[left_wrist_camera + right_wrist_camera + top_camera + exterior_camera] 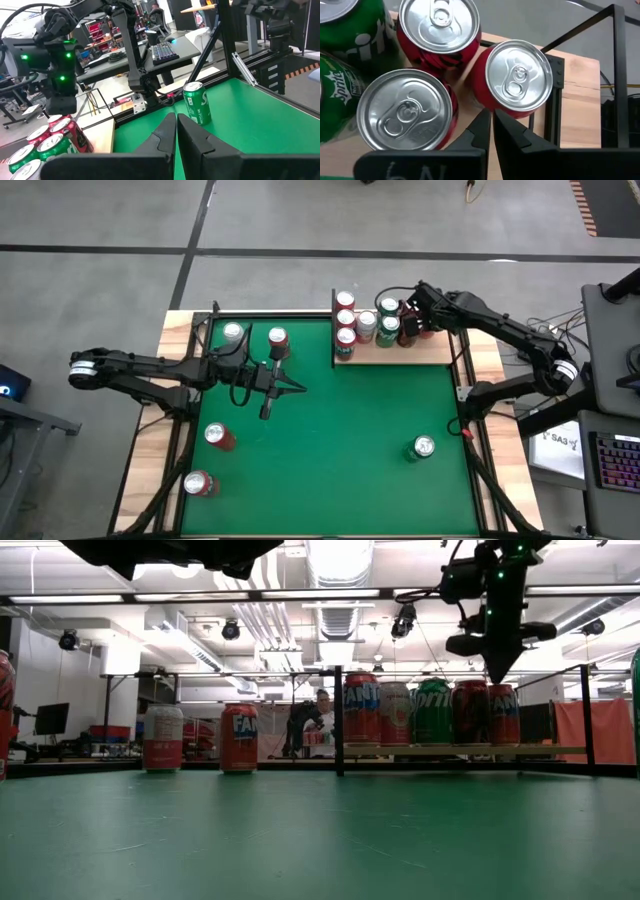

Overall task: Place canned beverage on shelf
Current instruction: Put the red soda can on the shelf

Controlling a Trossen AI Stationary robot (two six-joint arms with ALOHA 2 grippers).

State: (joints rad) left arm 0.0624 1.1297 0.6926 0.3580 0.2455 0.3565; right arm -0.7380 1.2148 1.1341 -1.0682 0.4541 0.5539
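Green felt (300, 840) fills the low view's foreground, the surface of the table on which everything stands.

Near the table's left edge, toward the front corner, two red cans stand apart from each other: one (199, 483) closest to the corner, another (217, 436) a little farther in. Above the left-centre of the felt hangs the left gripper (285, 388), its fingers pressed together and holding nothing. Behind it, near the far edge, stand a pale can (233, 334) and a red Fanta can (277, 340), side by side but not touching.

A lone green Sprite can (423, 448) stands toward the front right of the felt, well apart from everything else.

In the far right corner sits the shelf (440, 352), a pale wooden board edged by thin black rods. Along its left end three red cans form a column (345, 318), and beside them stand a pale can (367, 325) and two green cans (388, 320). Farther right on the shelf are more red cans (517, 80), though the high view hides them under the arm and their count is hard to give.

Over those red cans hovers the right gripper (492, 125), fingers closed on each other, gripping no can.
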